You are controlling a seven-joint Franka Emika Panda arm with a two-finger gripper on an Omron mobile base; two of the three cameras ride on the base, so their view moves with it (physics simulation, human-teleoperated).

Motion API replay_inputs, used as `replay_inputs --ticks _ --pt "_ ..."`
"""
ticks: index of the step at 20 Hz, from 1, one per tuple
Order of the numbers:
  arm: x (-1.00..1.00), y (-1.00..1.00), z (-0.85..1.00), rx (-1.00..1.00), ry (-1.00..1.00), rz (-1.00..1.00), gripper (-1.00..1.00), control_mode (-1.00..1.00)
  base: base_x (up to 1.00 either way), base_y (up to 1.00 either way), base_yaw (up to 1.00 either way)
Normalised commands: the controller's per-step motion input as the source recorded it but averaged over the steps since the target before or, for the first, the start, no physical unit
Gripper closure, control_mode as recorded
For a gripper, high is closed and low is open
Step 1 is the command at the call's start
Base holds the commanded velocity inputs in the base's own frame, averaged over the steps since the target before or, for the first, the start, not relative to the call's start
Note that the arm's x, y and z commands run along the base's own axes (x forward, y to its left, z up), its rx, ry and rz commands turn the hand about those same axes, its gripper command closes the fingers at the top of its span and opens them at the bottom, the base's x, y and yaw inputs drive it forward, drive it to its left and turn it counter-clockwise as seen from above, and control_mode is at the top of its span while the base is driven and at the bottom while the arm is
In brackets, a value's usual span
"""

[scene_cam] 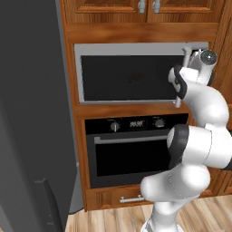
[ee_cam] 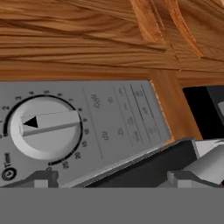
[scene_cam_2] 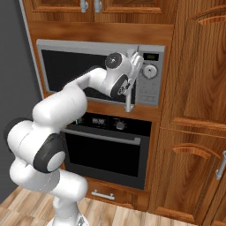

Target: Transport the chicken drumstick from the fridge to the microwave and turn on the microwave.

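The microwave (scene_cam: 127,74) sits built into the wooden wall, its dark glass door shut. Its vertical bar handle (scene_cam_2: 129,101) runs beside the side panel with the round knob (scene_cam_2: 150,71). My gripper (scene_cam_2: 140,62) hovers just in front of that panel, by the top of the handle. Seen from the hand, the knob (ee_cam: 46,127) is close ahead on the left, its pointer toward the scale's low end. The gripper (ee_cam: 111,181) is open, with its fingertips (ee_cam: 41,178) far apart and nothing between them. The fridge (scene_cam: 31,113) shows its dark grey side on the left. The chicken drumstick is out of view.
A black oven (scene_cam: 131,154) with a wide dark window sits directly under the microwave, and a drawer (scene_cam_2: 103,194) lies below it. Tall wooden cabinet doors (scene_cam_2: 198,88) stand to the right. My arm bends in front of the oven.
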Motion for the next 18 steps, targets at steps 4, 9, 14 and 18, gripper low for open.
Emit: replay_inputs --ticks 4,9,14,18 --pt "0.7 0.22 0.0 0.0 0.0 0.02 -1.0 -1.0 0.0 0.0 0.0" --pt "0.69 0.24 0.0 -0.01 0.0 0.0 -1.0 -1.0 0.0 0.0 0.0" --pt "0.69 0.26 -0.01 -0.02 0.0 0.0 -1.0 -1.0 0.0 0.0 0.0" --pt "0.46 0.26 -0.02 -0.05 0.0 0.0 -1.0 -1.0 0.0 0.0 0.0"
